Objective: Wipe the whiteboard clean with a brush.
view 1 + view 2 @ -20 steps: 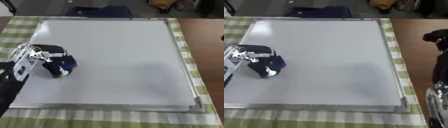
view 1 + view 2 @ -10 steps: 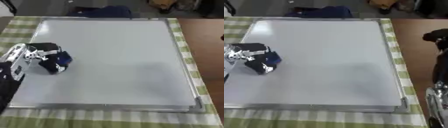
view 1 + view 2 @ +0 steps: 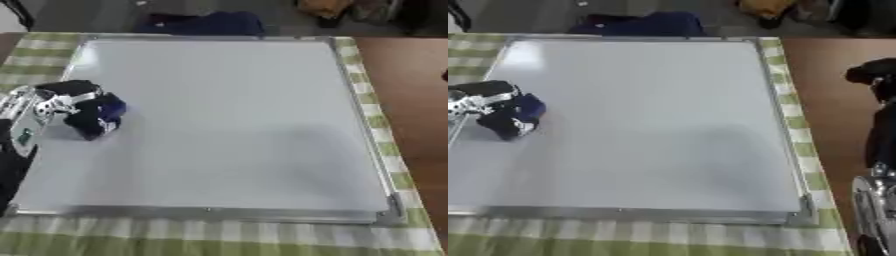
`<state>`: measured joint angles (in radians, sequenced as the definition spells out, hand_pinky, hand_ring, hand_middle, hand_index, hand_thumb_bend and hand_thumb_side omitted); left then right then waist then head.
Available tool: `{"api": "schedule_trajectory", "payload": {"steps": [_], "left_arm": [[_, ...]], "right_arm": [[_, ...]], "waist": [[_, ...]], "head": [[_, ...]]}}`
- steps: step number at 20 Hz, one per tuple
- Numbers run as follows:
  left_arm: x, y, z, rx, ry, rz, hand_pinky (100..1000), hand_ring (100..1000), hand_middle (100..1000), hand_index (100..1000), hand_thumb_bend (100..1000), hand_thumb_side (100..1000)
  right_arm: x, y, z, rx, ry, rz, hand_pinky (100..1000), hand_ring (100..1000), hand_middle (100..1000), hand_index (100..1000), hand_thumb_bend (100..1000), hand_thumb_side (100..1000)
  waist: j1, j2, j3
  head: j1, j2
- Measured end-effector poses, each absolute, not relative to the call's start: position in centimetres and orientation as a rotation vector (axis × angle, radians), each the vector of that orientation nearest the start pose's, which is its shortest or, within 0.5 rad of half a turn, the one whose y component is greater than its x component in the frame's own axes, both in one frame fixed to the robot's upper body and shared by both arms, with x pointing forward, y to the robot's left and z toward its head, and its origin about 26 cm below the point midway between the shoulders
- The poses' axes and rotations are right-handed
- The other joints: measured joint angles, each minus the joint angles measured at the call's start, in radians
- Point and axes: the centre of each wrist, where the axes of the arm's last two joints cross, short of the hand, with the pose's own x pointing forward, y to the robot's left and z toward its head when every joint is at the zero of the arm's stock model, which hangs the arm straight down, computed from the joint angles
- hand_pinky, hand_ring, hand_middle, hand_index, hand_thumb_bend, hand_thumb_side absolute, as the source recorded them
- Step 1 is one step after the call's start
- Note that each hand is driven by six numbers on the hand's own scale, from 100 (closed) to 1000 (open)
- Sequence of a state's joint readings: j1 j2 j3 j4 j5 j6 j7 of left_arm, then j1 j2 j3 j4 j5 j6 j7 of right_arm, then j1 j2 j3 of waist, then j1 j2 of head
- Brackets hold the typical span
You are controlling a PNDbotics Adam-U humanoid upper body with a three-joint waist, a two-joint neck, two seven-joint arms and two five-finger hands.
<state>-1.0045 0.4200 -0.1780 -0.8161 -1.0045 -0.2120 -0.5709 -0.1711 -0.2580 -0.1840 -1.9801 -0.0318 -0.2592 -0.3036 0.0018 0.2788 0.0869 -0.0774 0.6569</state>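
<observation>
The left hand [image 3: 63,102] has its fingers curled round the dark blue brush [image 3: 96,116], which rests on the whiteboard [image 3: 227,120] near its left edge, approx. mid-height. The board lies on the worktop's green checked cloth [image 3: 219,240]. No marks visible on the surface, so wiping looks nearly done. Right arm shows at the right edge; hand state: cannot tell.

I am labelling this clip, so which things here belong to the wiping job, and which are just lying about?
Job:
- whiteboard, no marks visible on it
- blue brush, held on the board near its left edge
- left hand, curled round the brush

Lying about:
- green checked cloth under the board
- dark blue bundle beyond the far edge
- right arm, idle at the right
</observation>
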Motion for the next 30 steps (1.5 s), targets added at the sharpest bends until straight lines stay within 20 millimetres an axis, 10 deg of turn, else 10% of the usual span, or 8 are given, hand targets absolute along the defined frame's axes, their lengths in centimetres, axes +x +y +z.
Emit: {"api": "schedule_trajectory", "payload": {"steps": [14,30], "left_arm": [[49.2,25.9,19.3,0.720,-1.122,-1.773,328,454,223,100,100,534],[48.3,20.4,19.8,0.611,-1.186,-1.985,322,450,222,100,100,557]], "right_arm": [[28.5,-31.0,16.7,-0.407,-2.436,-0.192,584,556,406,535,100,905],[28.5,-30.9,16.7,-0.405,-2.434,-0.190,585,557,406,536,100,907]], "waist": [[0.002,0.000,0.000],[0.002,0.004,-0.005]], "head": [[0.005,0.000],[0.014,0.000]]}}
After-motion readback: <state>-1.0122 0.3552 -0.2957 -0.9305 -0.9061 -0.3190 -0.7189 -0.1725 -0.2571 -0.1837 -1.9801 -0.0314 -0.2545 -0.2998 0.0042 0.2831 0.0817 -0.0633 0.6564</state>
